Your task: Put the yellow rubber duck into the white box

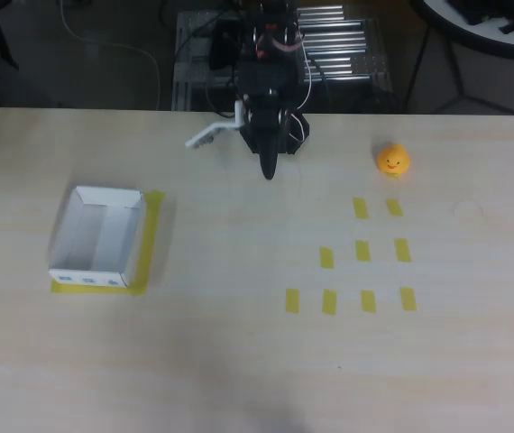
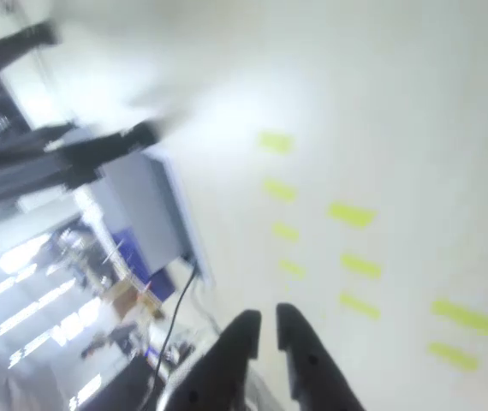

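Folded near the worktop's point(image 1: 239, 361) far edge, the hand point(image 1: 268, 171) points down with its fingers point(image 2: 242, 342) drawn nearly together, gripping nothing. Seen from overhead, the yellow rubber duck point(image 1: 392, 160) sits right of the hand, upright, by the far edge. Yellow tape strips point(image 1: 362, 251) lie just nearer than the duck. Well left of the hand stands the white box point(image 1: 99, 237), with bare worktop between.

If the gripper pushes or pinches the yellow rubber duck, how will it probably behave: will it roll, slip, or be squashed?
The yellow rubber duck looks small and rounded, so a sideways push would probably roll or skid it across the smooth table. It seems light for its size. Being rubber, it may give a little under a pinch, and its curved sides could slip from the narrow gripper.
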Robot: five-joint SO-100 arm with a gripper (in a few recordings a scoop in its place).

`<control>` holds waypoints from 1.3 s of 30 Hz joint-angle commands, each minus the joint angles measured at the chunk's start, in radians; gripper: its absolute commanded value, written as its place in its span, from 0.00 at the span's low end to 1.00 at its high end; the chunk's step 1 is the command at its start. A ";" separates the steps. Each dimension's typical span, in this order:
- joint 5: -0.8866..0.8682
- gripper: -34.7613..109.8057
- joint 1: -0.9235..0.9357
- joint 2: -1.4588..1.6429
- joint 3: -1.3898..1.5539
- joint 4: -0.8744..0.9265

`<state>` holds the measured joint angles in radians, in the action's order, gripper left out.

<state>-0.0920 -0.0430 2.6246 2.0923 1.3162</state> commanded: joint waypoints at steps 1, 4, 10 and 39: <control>0.143 0.24 -0.075 -0.118 -0.362 0.063; 0.179 0.24 -0.123 -0.141 -0.376 0.081; 0.348 0.27 -0.224 -0.213 -0.360 0.091; 0.560 0.59 -0.968 -0.565 -0.396 0.396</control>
<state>0.4587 -0.9235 2.1246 1.8193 1.7027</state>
